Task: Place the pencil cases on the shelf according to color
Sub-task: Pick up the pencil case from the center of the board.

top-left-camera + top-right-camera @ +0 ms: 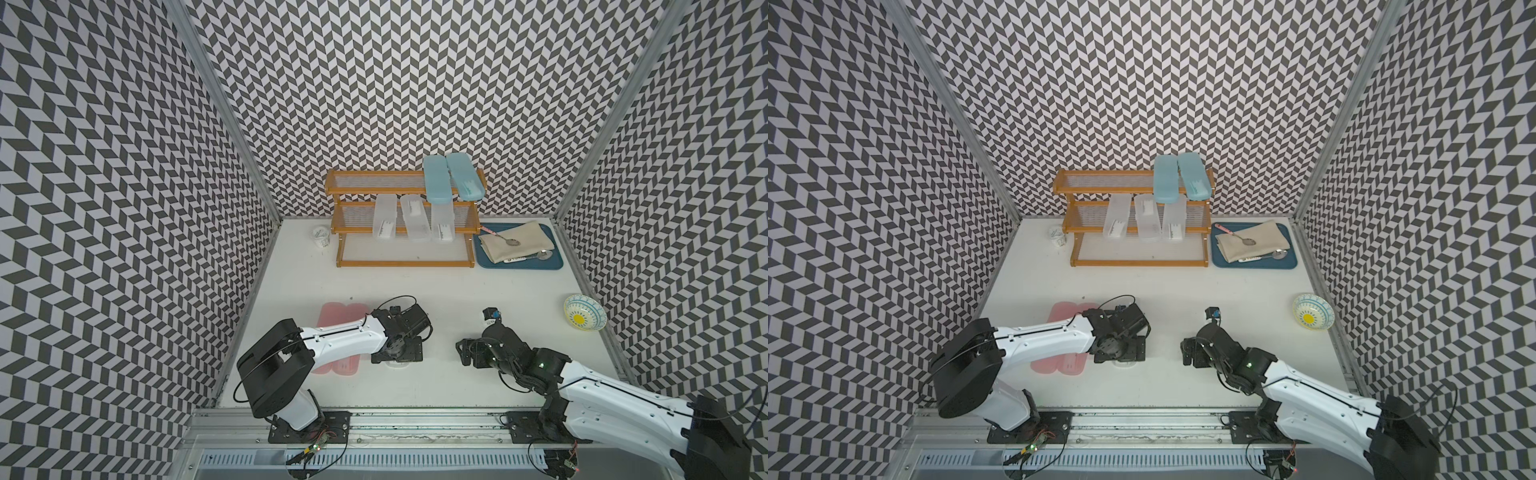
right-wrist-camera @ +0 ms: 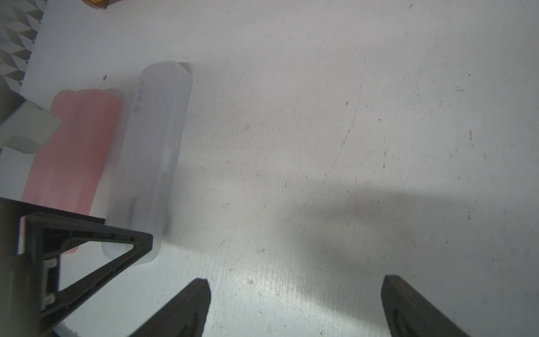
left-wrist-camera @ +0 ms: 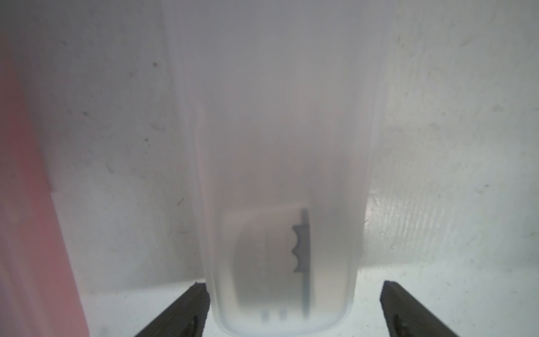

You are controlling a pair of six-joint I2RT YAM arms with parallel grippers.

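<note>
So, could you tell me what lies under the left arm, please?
Two pink pencil cases, their middles covered by the left arm. A frosted clear case lies below the left gripper, between its open fingers, mostly hidden in both top views.

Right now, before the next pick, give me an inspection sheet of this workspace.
Surface: white table, lightly scuffed.
Job's things: shelf holds two blue cases on top tier, three clear cases on middle tier, bottom tier bare; two pink cases and a fourth clear case lie on the table.
Clutter: cup, tray with cloth and spoons, patterned bowl.
Grippers: left gripper open astride the fourth clear case; right gripper open over bare table.
Cables: black cable loops off the left arm.
Surroundings: chevron-patterned walls.
</note>
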